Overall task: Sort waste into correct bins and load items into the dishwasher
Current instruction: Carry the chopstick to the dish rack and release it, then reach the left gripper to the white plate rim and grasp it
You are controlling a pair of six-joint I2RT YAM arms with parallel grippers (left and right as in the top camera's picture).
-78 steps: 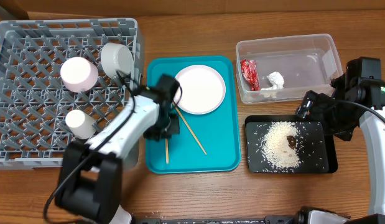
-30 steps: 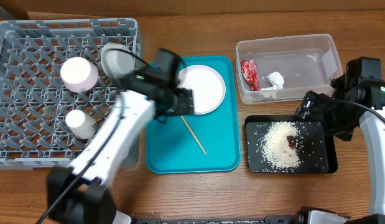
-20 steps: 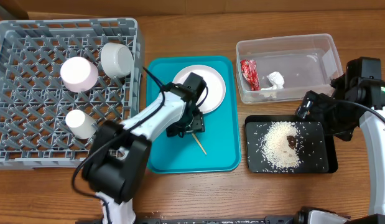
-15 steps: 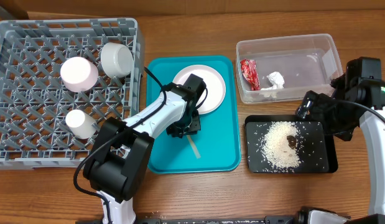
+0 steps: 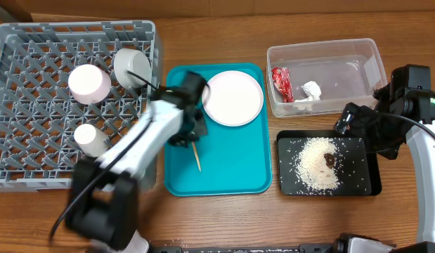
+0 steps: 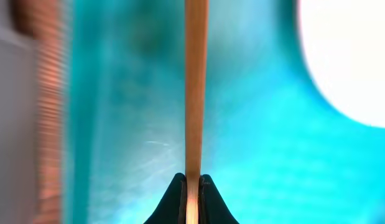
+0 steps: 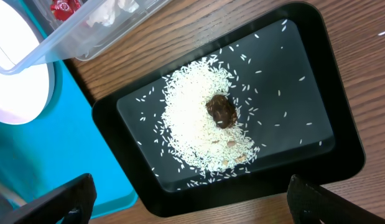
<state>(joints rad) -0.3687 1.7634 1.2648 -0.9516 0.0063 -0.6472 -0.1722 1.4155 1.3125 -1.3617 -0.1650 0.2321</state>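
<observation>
**Chopstick point(image 6: 194, 87) pinched over teal tray point(image 6: 254, 155)**

Left gripper point(image 6: 192, 186) clamps a thin, straight, pale-wood chopstick, its length running out over the teal tray. Beyond, the white plate point(image 6: 354, 56) rests on that tray. Right gripper point(image 7: 189, 193) hangs spread wide above the rice-strewn black tray point(image 7: 304, 93).

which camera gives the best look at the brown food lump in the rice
The right wrist view: the brown food lump sits large and sharp, on the rice in the black tray. The overhead view shows it as a small dark spot. The left wrist view misses it, showing a chopstick over the teal tray.
</observation>
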